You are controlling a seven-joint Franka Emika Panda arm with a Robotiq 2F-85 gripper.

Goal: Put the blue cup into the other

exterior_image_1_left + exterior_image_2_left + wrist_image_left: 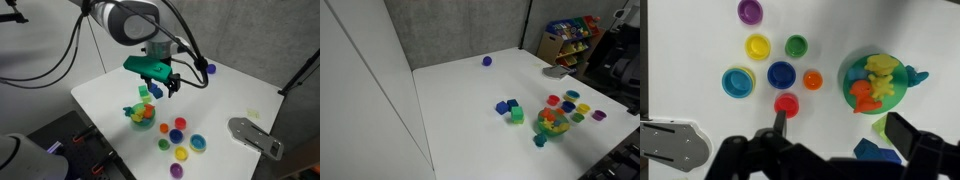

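The white table [690, 40] holds all the toys. The gripper [837, 120] hangs above it, its two fingers spread wide with nothing between them. A green bowl [875, 80] full of toy shapes sits off to one side. The light-blue cup [738, 81] is wide and round, with a paler rim. The blue cup [781, 75] is small, round and dark blue, and stands mouth up on the table. It sits just beside the light-blue cup, between it and the orange cup [813, 80]. The red cup [787, 103] is near it.
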